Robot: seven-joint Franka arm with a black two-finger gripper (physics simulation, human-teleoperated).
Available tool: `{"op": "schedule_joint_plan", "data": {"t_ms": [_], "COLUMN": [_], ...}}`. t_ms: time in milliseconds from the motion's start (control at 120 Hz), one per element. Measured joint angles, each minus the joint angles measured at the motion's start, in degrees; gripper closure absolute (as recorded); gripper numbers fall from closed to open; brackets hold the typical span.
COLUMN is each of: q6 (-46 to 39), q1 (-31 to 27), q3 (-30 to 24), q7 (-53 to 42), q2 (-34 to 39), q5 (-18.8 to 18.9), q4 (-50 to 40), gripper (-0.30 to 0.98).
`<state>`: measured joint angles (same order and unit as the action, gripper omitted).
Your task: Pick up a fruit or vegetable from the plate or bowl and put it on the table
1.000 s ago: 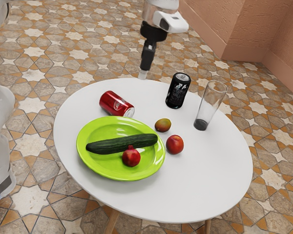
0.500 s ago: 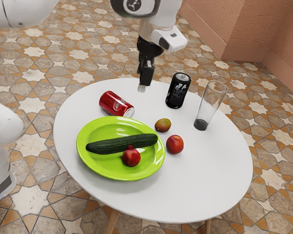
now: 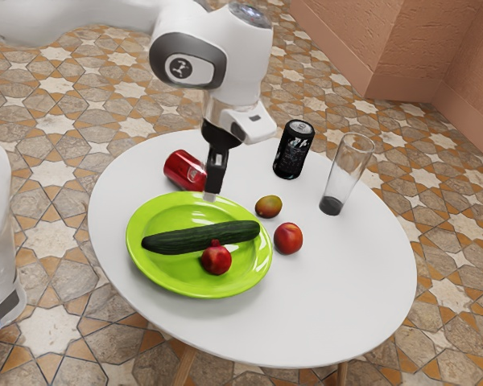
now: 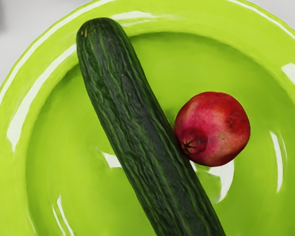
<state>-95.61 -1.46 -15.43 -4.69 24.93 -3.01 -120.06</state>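
Observation:
In the exterior view my gripper (image 3: 212, 195) hangs above the far part of the green plate (image 3: 157, 269), pointing down and holding nothing that I can see. A dark green cucumber (image 3: 185, 240) lies across the plate, with a red pomegranate (image 3: 216, 260) close against its near side. The wrist view looks down on the plate (image 4: 54, 147), where the cucumber (image 4: 137, 123) and the pomegranate (image 4: 212, 129) rest side by side. The white table (image 3: 330, 314) carries the plate.
Beside the plate on the table are a mottled greenish-red fruit (image 3: 268, 207) and a red fruit (image 3: 288, 239). A red can (image 3: 183, 170) lies behind the plate, partly hidden by the gripper. Farther back stand a black can (image 3: 294, 149) and a tall glass (image 3: 346, 173).
My arm has swung in over the table. The gripper has moved from the table's far edge toward the plate, nearer the exterior camera. The fruits, cucumber and cans have stayed put.

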Motion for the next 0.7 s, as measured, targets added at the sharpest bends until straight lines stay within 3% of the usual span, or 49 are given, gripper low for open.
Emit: {"op": "schedule_joint_plan", "data": {"t_ms": [317,700], "q6": [4.1,-4.6], "q1": [7.5,6.6], "q3": [0.5,1.8], "q7": [6.4,13.9], "q2": [0.9,-2.6], "q5": [0.2,5.1], "q4": [-6.5,-9.2], "gripper": [0.02,0.02]}}
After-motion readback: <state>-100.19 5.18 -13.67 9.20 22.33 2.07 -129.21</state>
